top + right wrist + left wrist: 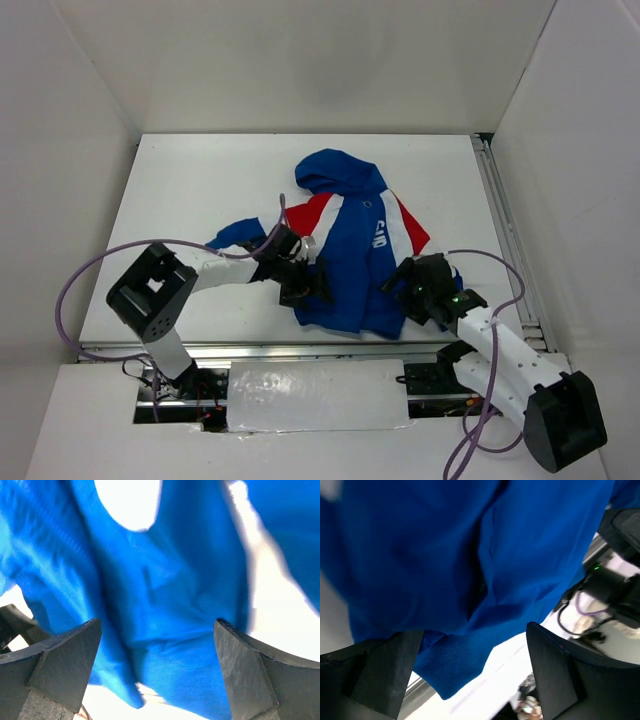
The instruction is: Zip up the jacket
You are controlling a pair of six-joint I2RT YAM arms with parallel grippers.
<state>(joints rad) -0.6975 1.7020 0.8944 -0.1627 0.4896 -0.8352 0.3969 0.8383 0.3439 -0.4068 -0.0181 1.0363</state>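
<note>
The jacket (350,250) lies flat on the white worktop (200,180), right of centre. Its hood (335,170) points to the far edge and its lower edge faces the arm bases. Red and white panels cross the chest. One blue sleeve (235,235) extends to the left, behind the left arm.

Left pincer (300,285): positioned at the lower left edge of the jacket, over the blue fabric. In the left wrist view the pincer (475,645) stands wide. The ribbed hem (452,667) lies between the two fingers (375,675), and the blue body of the jacket (470,555) fills the area beyond them. Nothing is clamped.

Right pincer (410,285): positioned at the lower right edge of the jacket. In the right wrist view the pincer (157,630) stands wide. Folded blue fabric (165,580) spans the gap between the fingers (60,665) and extends past both. Contact between fingers and fabric cannot be determined in either wrist view.

The zipper state cannot be determined.
</note>
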